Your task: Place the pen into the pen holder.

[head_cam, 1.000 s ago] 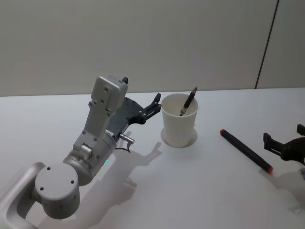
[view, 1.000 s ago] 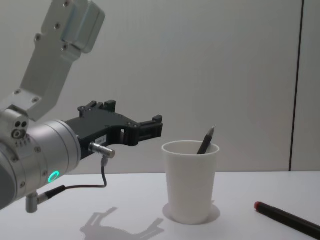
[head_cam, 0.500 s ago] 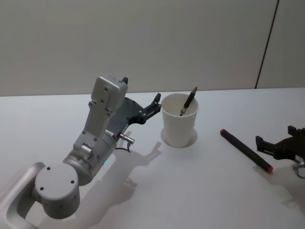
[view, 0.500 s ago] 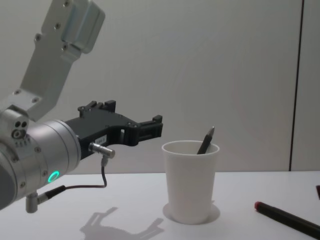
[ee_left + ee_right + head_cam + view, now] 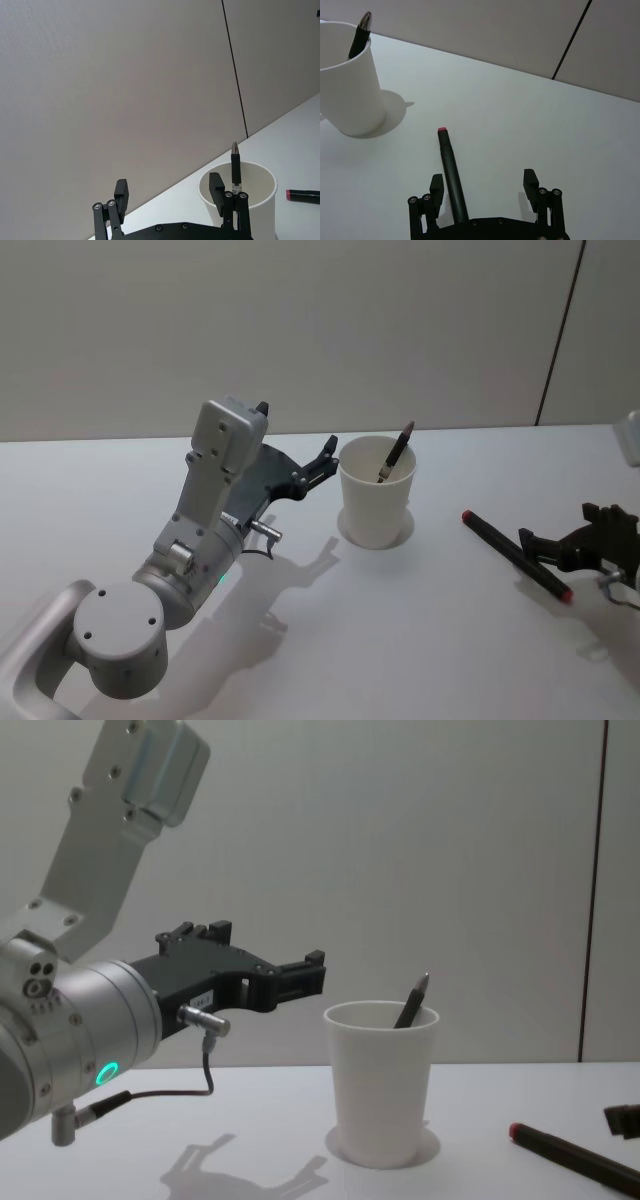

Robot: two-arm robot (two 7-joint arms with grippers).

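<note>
The pen [image 5: 497,538] is down flat on the white table [image 5: 430,640], a black barrel with red at both ends, lying slantwise off to the robot's right of the pen holder [image 5: 376,505], with bare tabletop between the two. And here's the right gripper [image 5: 483,181], low over the pen's nearer end, jaws spread wide and gripping nothing. In the right wrist view the barrel runs in between the fingers, hugging one of them; whether anything touches the pen, I can't tell. The holder, a plain white cup, stands upright toward the far side of the table, short of the line where tabletop meets wall. There's a second pen [image 5: 235,167] in it already, dark with a metal tip, leaning on the rim and poking out above it. It has a small pale mark on the barrel, too small to read. Over on the robot's left, the left gripper [image 5: 169,186] hangs in the air just beside the cup at about rim height, jaws released and empty, one fingertip close to the rim. A green ring light [image 5: 105,1072] glows on that arm's wrist. Open room: plenty of clear surface in front of the cup and around the pen. Behind it all, a plain grey wall [image 5: 300,320] with one dark vertical seam [image 5: 560,330].
</note>
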